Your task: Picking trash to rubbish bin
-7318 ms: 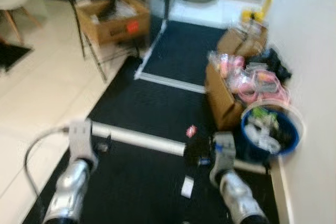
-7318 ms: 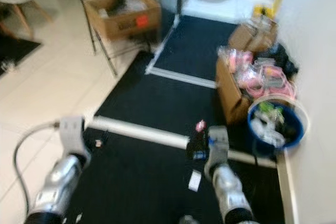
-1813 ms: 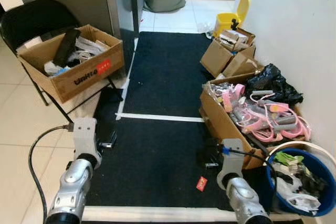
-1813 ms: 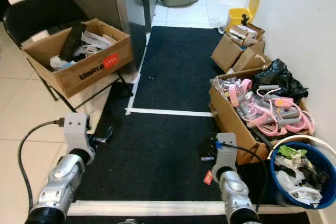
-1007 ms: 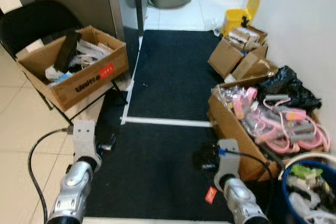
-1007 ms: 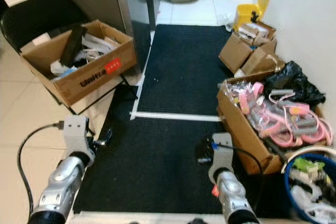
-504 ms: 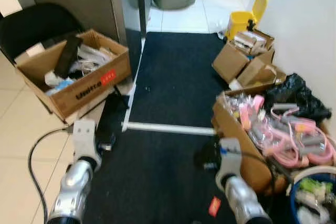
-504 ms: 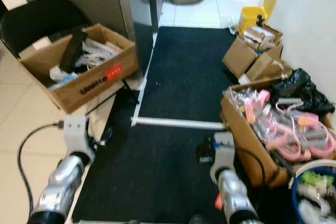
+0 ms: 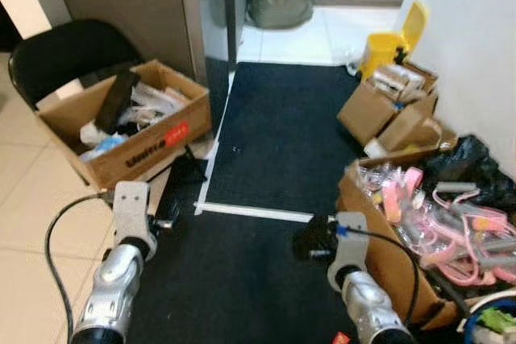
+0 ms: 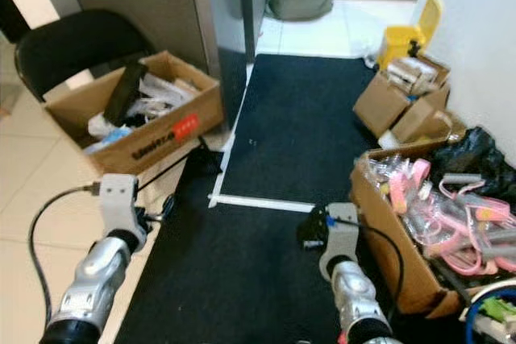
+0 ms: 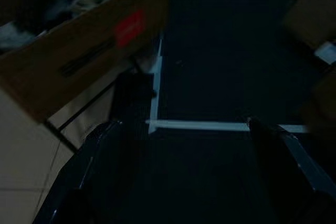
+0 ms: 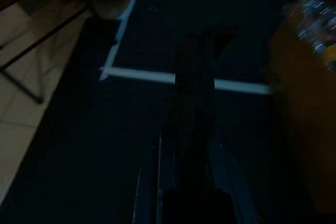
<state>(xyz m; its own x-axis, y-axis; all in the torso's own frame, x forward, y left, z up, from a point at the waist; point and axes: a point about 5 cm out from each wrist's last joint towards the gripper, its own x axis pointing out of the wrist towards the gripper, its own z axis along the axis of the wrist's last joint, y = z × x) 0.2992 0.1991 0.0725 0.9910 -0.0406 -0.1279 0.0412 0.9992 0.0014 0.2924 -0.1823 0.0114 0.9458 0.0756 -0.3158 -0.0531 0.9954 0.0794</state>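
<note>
Left end effector [image 11: 181, 129]: held low over the left edge of the black mat [image 9: 282, 134]; in the left wrist view its two black fingers [image 11: 94, 156] stand spread wide apart with nothing between them.
Right end effector [image 9: 310, 239]: held low over the mat, just left of the near cardboard box; in the dark right wrist view its fingers look closed on a dark object that sticks out beyond their tips, though the shade makes this hard to judge.
Trash: a small red scrap [image 9: 340, 337] lies on the mat at the near edge, beside the right arm.
Rubbish bin: a blue rim [image 9: 493, 320] shows at the near right corner, well apart from both end effectors.
Near box [image 9: 379, 255]: open cardboard, full of pink cables, against the right wall.
Left box [image 9: 129, 138]: open cardboard with a red label, resting on a black chair [image 9: 64, 54].
Far right: a yellow pedal bin [image 9: 387, 34] beside small cardboard boxes [image 9: 387, 110].
Floor mark: a white tape line [image 9: 254, 212] crosses the mat between the two arms.
</note>
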